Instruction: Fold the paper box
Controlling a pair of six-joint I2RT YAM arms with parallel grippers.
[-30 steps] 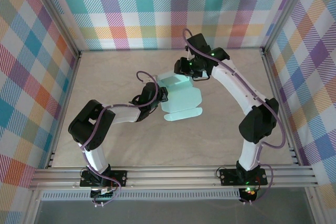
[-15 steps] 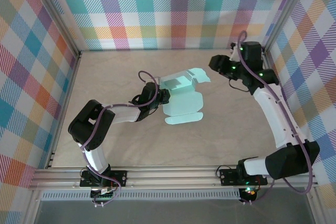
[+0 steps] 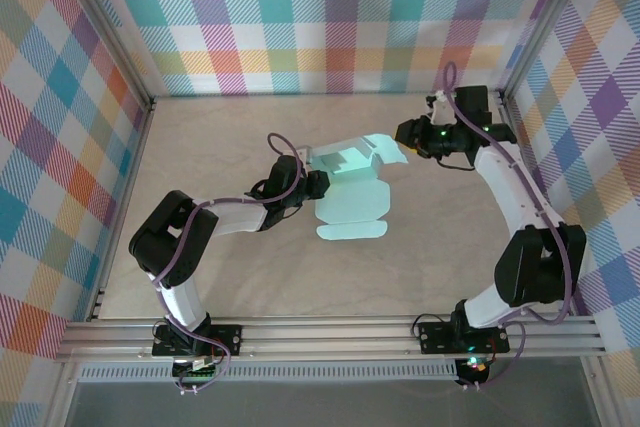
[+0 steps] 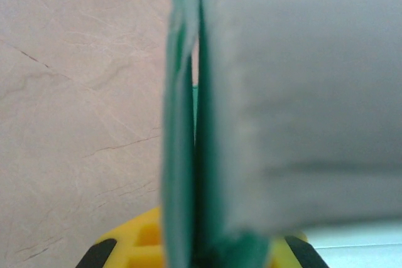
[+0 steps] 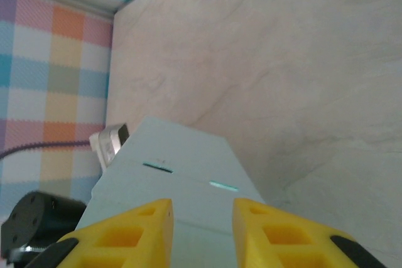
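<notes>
The paper box (image 3: 352, 202) is a pale mint-blue die-cut sheet in the middle of the table. Its near part lies flat and its far flap (image 3: 350, 155) stands tilted up. My left gripper (image 3: 318, 184) is shut on the sheet's left edge. In the left wrist view the card (image 4: 301, 92) runs edge-on into the jaws of that gripper (image 4: 198, 258). My right gripper (image 3: 405, 134) hovers at the flap's far right corner. In the right wrist view its yellow fingers (image 5: 135, 233) stand apart, open, above the card (image 5: 182, 155), which has two small slots.
Checked walls and an aluminium frame (image 3: 300, 332) enclose the beige table (image 3: 220, 137). Bare table lies to the left, along the back and in front of the sheet. The left arm's wrist (image 5: 110, 141) shows beyond the card.
My right gripper left the sheet's far part, swung out to the right, then came back toward the flap's corner with its jaws narrower. The far flap is still tilted up. The left grip is unchanged.
</notes>
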